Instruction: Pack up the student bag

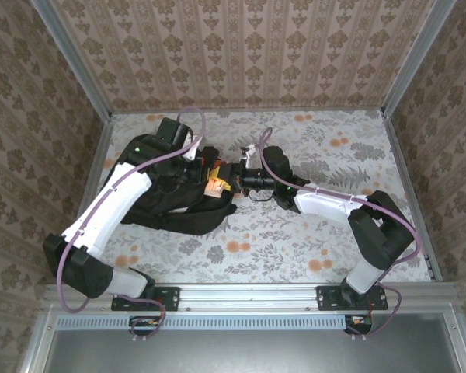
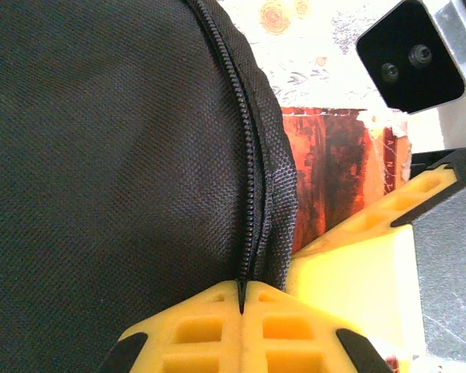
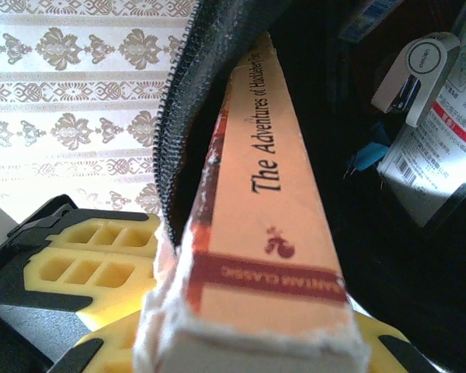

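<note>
Bag (image 1: 175,206): on table (image 1: 311,233), left-centre; step: loading book (image 3: 272,194); L gripper (image 2: 241,299) pinched on zip edge (image 2: 248,194), R gripper (image 3: 245,342) clamping book at bag mouth; next prob. needs deeper push, then release.

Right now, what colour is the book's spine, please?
Spine: pale orange, red band; best in right wrist view.

1. Large black soft fabric backpack (image 2: 101,155): finely woven black cloth, black zipper teeth.
2. Thick paperback book (image 3: 276,179): orange spine, black lettering, dark red band, cream page edges.
3. Left gripper (image 2: 241,294) fingers: bright yellow, gridded with square pockets.
4. Flat tabletop cover (image 1: 311,249): pale grey floral print, orange blossoms.
5. Flat wall panels (image 1: 248,54): beige damask wallpaper.
</note>
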